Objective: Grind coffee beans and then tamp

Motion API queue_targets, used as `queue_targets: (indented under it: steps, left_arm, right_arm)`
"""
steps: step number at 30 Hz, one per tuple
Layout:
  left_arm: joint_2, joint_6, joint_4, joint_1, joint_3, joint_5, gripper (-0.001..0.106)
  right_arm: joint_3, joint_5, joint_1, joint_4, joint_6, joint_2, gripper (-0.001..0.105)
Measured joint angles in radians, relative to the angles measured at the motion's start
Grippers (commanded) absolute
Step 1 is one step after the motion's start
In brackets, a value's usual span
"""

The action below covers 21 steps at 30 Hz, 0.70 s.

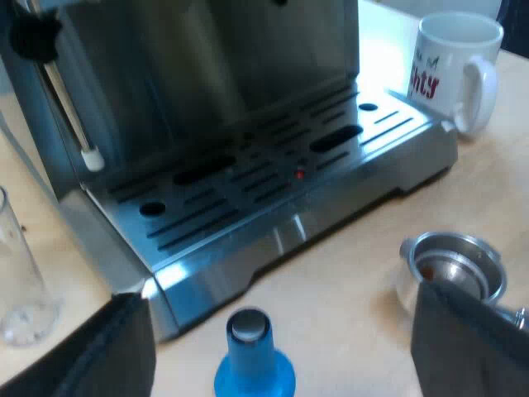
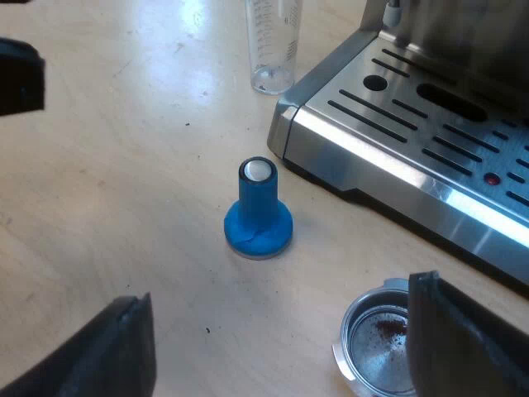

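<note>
The blue tamper (image 1: pixel 252 364) stands upright on the wooden table just before the espresso machine's drip tray (image 1: pixel 273 178). My left gripper (image 1: pixel 277 322) hangs open above it, fingers wide apart. The metal holder (image 1: pixel 453 266) lies on the table beside one left finger, its basket facing up with a few coffee specks. My right gripper (image 2: pixel 277 322) is open too, over bare table between the tamper (image 2: pixel 258 211) and the holder (image 2: pixel 378 347). One right finger (image 2: pixel 463 339) covers part of the holder's rim; its handle is hidden.
A white mug (image 1: pixel 459 66) with red lettering stands by the drip tray's far corner. A measuring glass (image 2: pixel 273 41) stands at the tray's other corner (image 2: pixel 289 124). The machine's steam wand (image 1: pixel 70 116) hangs over the tray. A black part (image 2: pixel 18 76) shows beyond the tamper.
</note>
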Motion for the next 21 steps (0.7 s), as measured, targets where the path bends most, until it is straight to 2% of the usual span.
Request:
queue_targets:
  steps: [13,21]
  left_arm:
    - [0.308,0.0,-0.109,0.0,0.0,0.012,0.066]
    - [0.527,0.0,-0.271,0.0,0.0,0.03,0.066]
  right_arm:
    - [0.0,0.0,0.0,0.0,0.0,0.0,0.066]
    - [0.0,0.0,0.0,0.0,0.0,0.0,0.066]
